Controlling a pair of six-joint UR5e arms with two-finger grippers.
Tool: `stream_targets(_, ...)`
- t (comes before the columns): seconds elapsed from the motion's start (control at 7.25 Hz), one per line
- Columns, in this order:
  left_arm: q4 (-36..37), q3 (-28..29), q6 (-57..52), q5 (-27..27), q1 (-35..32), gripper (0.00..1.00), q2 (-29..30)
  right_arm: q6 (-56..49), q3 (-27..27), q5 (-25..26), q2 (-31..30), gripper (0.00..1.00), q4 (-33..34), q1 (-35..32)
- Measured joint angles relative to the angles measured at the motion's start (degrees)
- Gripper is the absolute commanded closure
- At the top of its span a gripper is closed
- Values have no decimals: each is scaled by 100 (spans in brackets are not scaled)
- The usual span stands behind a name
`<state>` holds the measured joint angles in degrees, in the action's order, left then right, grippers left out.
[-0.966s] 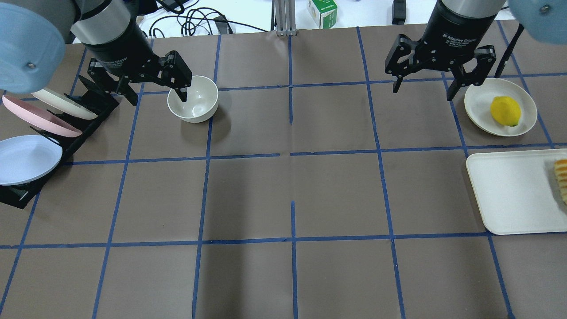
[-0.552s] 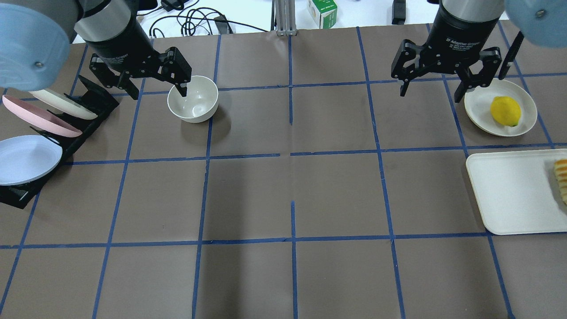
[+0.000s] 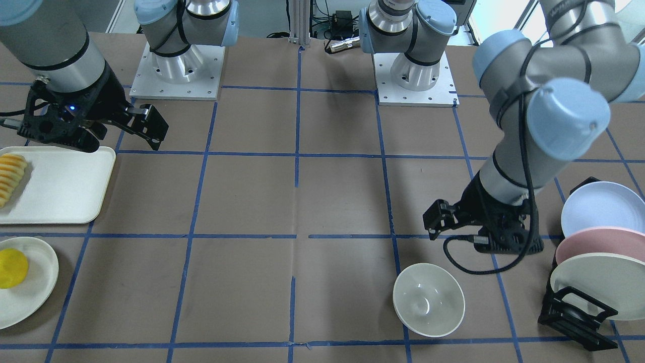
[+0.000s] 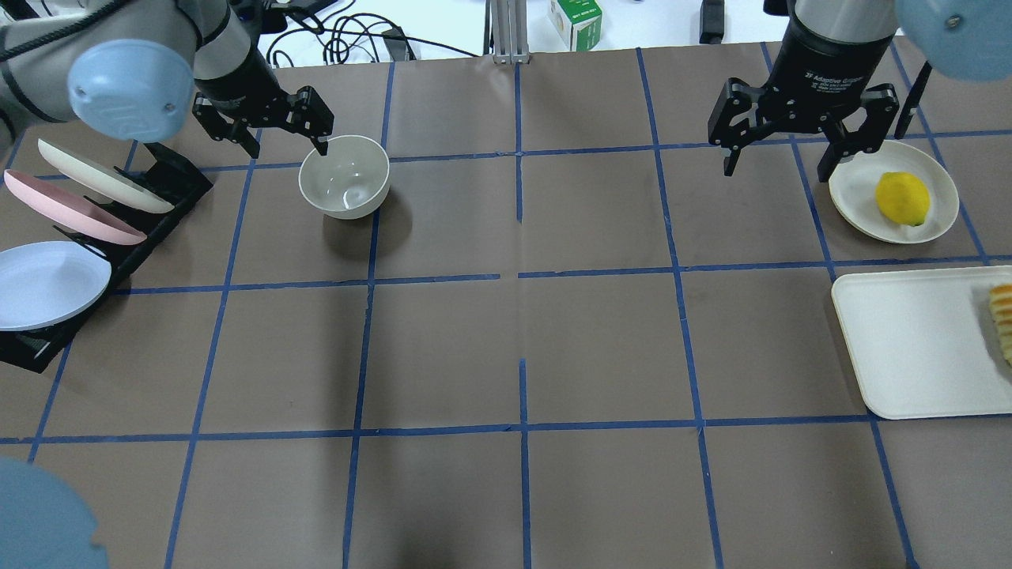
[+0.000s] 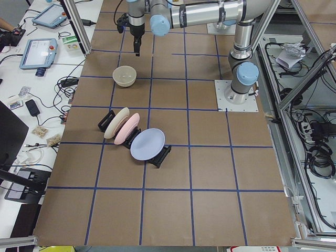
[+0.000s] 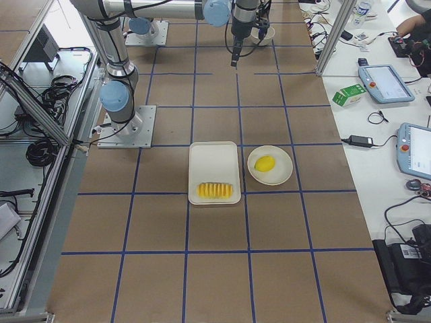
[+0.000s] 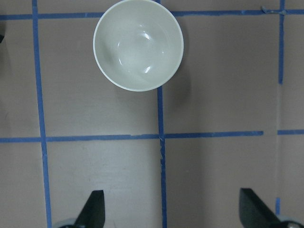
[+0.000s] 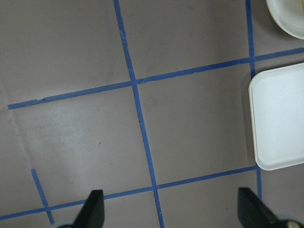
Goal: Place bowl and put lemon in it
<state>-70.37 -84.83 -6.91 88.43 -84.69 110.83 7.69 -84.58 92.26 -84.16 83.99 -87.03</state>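
The off-white bowl [image 4: 344, 176] stands upright and empty on the table at the far left; it also shows in the front view [image 3: 428, 299] and the left wrist view [image 7: 138, 44]. My left gripper [image 4: 277, 134] is open and empty, high above the table in front of the bowl and clear of it. The yellow lemon [image 4: 902, 197] lies on a flat off-white plate [image 4: 854, 178] at the far right, and also shows in the front view [image 3: 11, 268]. My right gripper [image 4: 776, 162] is open and empty, above the table just left of that plate.
A black rack [image 4: 158, 186] with three plates stands left of the bowl. A white tray [image 4: 917, 340] with a row of pale yellow-orange slices [image 4: 1002, 316] lies in front of the lemon's plate. Cables and a green box [image 4: 575, 20] lie beyond the table's far edge.
My left gripper has come down lower above the table; the bowl stays put. My right gripper has shifted slightly right, toward the lemon's plate.
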Motion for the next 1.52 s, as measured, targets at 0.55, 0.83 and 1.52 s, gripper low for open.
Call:
stream_targets(0.55, 1252, 55, -207, 8, 192, 0, 1139, -1409, -2, 20, 436, 0, 721, 834)
stream_targets(0.83, 2132, -341, -221, 46, 204, 0, 1238, -2263, -6, 13, 793, 0, 1320, 1356)
stream_targets(1.52, 1914, -219, -111, 39, 365, 12, 1461, -4566, 46, 15, 1728, 0, 2488, 2213)
